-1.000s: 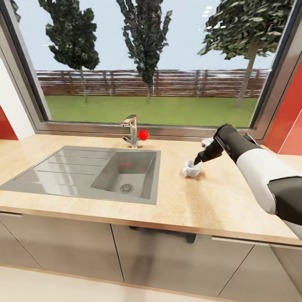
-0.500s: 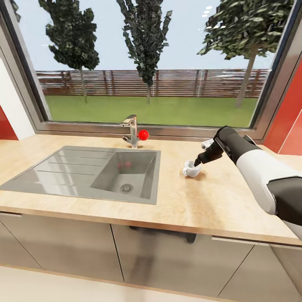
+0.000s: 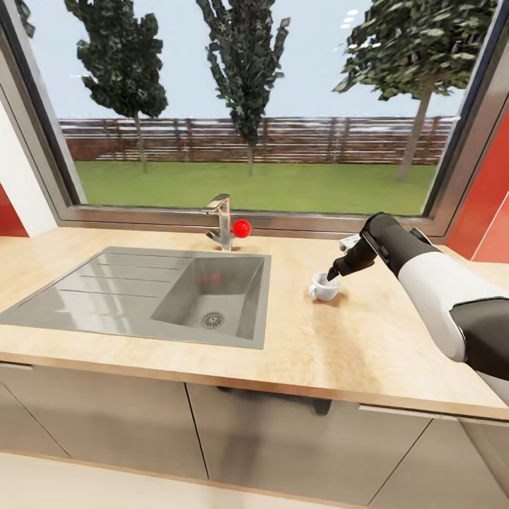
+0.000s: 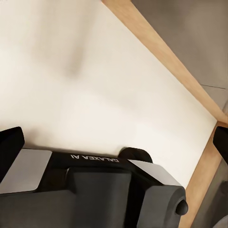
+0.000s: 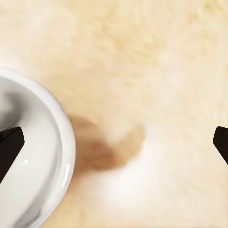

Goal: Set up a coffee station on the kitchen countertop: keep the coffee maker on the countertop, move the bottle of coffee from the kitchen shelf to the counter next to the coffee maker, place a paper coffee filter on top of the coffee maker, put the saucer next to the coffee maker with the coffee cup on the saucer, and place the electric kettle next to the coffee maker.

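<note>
The white coffee cup stands upright on the light wood countertop, to the right of the sink. My right gripper reaches down onto its rim and is open. In the right wrist view one black fingertip is inside the coffee cup and the other is outside over the bare countertop, so the jaws straddle the cup's wall without closing on it. My left gripper hangs open low over the pale floor.
A grey steel sink with a drainboard fills the countertop's left half. A faucet with a red knob stands behind it under a big window. Light beige-grey cabinets run below the front edge.
The whole head view has shifted slightly, so the camera has moved. My right gripper has stayed at the cup's rim, and the cup has stayed put on the worktop.
</note>
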